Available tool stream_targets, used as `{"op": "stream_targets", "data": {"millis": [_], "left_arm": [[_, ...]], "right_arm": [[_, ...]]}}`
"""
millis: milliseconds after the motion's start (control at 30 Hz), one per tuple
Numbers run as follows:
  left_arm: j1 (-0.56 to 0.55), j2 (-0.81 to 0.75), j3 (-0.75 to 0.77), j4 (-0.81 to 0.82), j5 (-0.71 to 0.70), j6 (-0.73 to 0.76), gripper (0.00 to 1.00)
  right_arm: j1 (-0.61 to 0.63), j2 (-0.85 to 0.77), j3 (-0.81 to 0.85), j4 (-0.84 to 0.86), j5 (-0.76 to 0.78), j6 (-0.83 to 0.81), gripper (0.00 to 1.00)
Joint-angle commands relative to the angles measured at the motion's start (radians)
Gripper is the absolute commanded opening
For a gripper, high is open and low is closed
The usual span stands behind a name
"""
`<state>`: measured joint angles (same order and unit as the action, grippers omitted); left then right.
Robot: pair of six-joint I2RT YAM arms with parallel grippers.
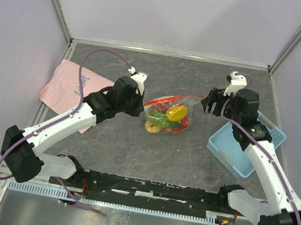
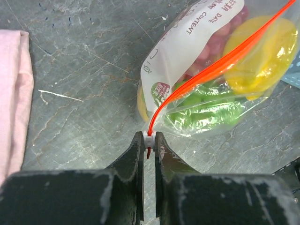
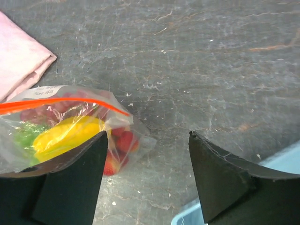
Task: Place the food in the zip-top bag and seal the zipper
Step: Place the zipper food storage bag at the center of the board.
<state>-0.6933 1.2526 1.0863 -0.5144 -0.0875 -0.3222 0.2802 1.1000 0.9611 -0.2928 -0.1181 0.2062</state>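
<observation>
The clear zip-top bag [image 1: 167, 117] lies mid-table with the toy food [image 1: 174, 114] inside: yellow, green and red pieces. Its orange-red zipper [image 1: 173, 99] runs along the far edge. My left gripper [image 2: 149, 139] is shut on the small white slider at the zipper's [image 2: 225, 61] left end. The bag [image 2: 206, 89] fans out beyond the tips, white label up. My right gripper [image 1: 209, 104] is open and empty just right of the bag's right end. In the right wrist view the gripper [image 3: 147, 136] has bare table between its jaws, with the bag [image 3: 70, 131] at its left finger.
A light-blue basket [image 1: 243, 145] stands at the right, under my right arm. A pink cloth [image 1: 70, 90] lies at the left, partly under my left arm. Metal frame rails line the back and sides of the table.
</observation>
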Motion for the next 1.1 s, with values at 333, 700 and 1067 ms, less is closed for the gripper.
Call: {"op": "stream_targets", "data": {"millis": [333,700,1067], "left_arm": [[0.015,-0.039,-0.07,0.125,0.038,-0.132,0.19],[0.017,-0.183,-0.11,0.143,0.004,-0.125,0.48],[0.019,-0.339,-0.195,0.159,-0.006,-0.135,0.67]], "right_arm": [[-0.003,-0.464,-0.062,-0.16,0.249,0.031,0.99],[-0.001,-0.691,-0.123,-0.2,0.563,0.061,0.99],[-0.002,-0.837,-0.151,-0.23,0.671,0.059,0.99]]}}
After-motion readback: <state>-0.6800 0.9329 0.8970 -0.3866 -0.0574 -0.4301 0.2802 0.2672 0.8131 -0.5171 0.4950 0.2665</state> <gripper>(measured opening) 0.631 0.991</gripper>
